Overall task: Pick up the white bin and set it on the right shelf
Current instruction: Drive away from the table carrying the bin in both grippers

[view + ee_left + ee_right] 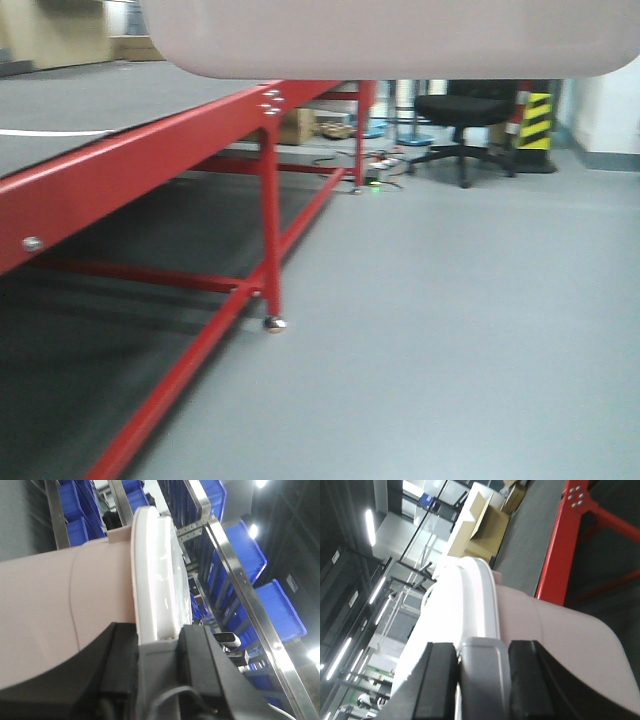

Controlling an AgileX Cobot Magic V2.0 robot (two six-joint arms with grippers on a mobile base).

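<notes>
We are holding white bin [390,35] aloft, near red bench [150,150]. Left fingers [202,650] and right fingers [437,675] are clamping white handles at opposite ends. We are judging tub bulky, stiff-walled, glossy and slippery; end handles are offering safest hold.

Left claw [157,650]: two blocky fingers [212,667] are seen, moulded in matte black, with rounded edges and a stepped outer face on the left one. A thin grey cable [169,695] is looped low between them, at the base. Right claw [481,655]: same build is seen, with black fingers [437,680], flat tops, softened corners and a slight sheen on the upper faces. Surface detail is lost to blur. Everything behind the finger bases is cut off by the frame edge.
</notes>
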